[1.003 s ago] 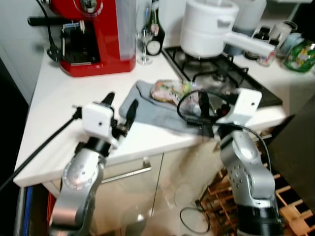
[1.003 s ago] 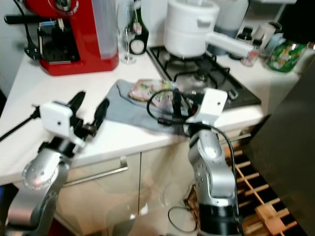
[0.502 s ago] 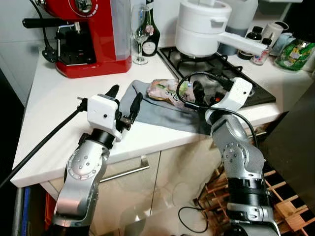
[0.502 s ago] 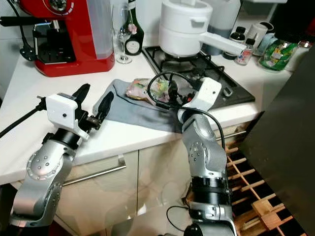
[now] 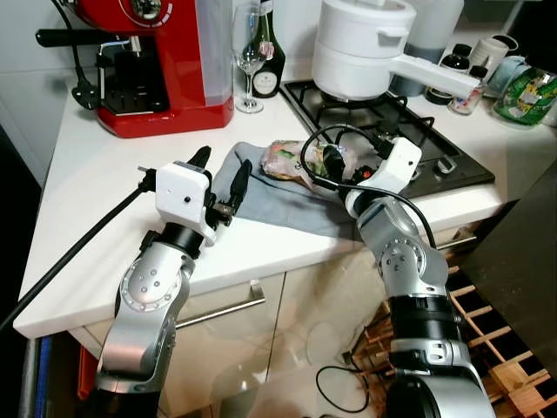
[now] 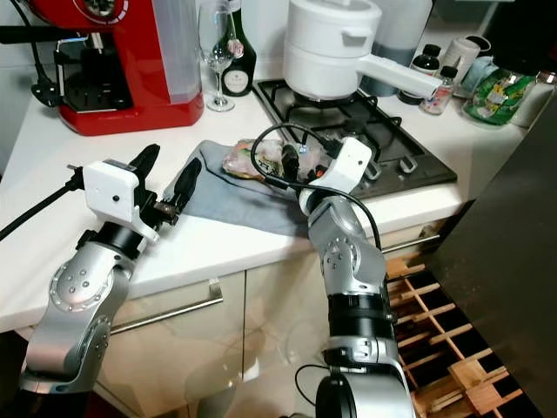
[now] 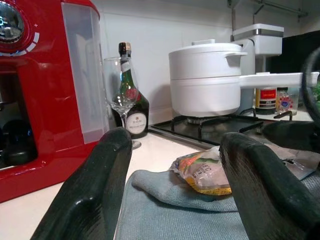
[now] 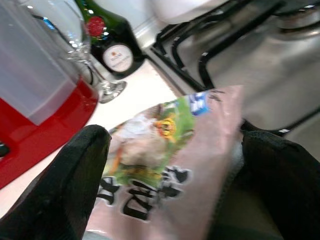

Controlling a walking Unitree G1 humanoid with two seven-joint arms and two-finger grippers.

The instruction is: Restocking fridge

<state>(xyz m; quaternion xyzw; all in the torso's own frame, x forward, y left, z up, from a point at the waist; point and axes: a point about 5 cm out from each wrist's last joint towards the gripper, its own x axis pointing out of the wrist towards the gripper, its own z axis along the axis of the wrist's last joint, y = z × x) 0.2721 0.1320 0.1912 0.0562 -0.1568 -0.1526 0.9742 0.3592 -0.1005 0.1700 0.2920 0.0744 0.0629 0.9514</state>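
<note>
With the grey cloth (image 5: 278,196) as landmark: left of it, on the white counter (image 5: 96,192), stands the red coffee machine (image 5: 157,61). At the cloth's left edge hovers the left claw (image 5: 222,187), its fingers spread wide and empty. On the cloth lies the food packet (image 5: 296,161). The right claw (image 8: 170,165) straddles the packet, fingers wide apart either side, not yet closed. Restocking looks barely begun: the packet has yet to be lifted and carried to the fridge.

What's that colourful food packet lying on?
The food packet lies on a grey cloth spread over the white countertop. The right claw hides the packet's far end.
</note>
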